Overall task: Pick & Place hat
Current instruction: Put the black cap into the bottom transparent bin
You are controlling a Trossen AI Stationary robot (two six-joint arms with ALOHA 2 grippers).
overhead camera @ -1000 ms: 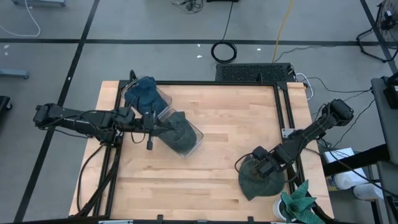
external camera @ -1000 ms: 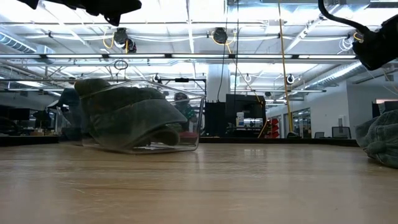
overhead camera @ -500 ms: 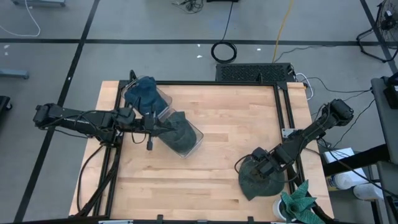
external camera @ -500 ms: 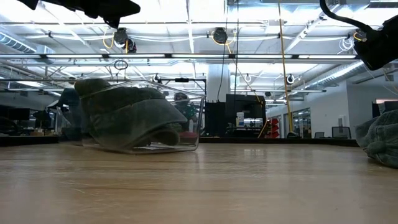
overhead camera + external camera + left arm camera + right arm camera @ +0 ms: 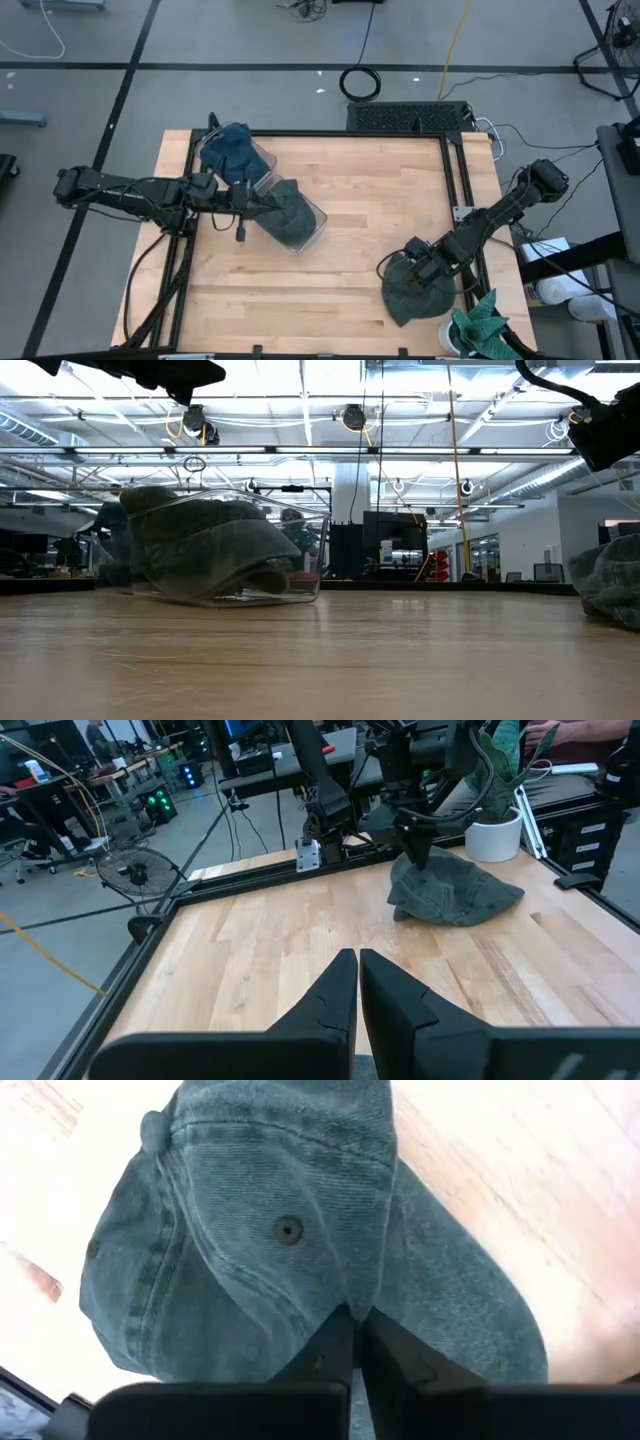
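A dark green cap, the hat (image 5: 413, 292), lies on the wooden table (image 5: 350, 250) near its front right corner; it also shows in the low view as the hat (image 5: 610, 585) and in the left wrist view as the hat (image 5: 452, 892). My right gripper (image 5: 358, 1325) stands over it, pointing down, shut on its crown. My left gripper (image 5: 357, 982) is shut with nothing in it and hangs at the table's left, above a clear bin (image 5: 290, 215) that stands upright with another hat in it. My right gripper pinches a fold of the crown's cloth (image 5: 350, 1295) between its two fingers, close to a seam and not far from an eyelet (image 5: 289, 1231). The fingers come from above, pointing steeply down. The hat rests on the table, its cloth drawn up into a small peak (image 5: 415, 868) at the fingertips.
The clear bin (image 5: 225, 550) holds a dark green hat (image 5: 287, 212) at its mouth, and a blue hat (image 5: 228, 148) sits in a second clear bin behind it. A potted plant (image 5: 480, 325) stands on the table near its front right corner. Bare wood lies between bin and hat.
My right gripper has shut on the hat's crown without leaving its place. The cloth under it has gathered slightly toward the fingers. The hat stays on the table.
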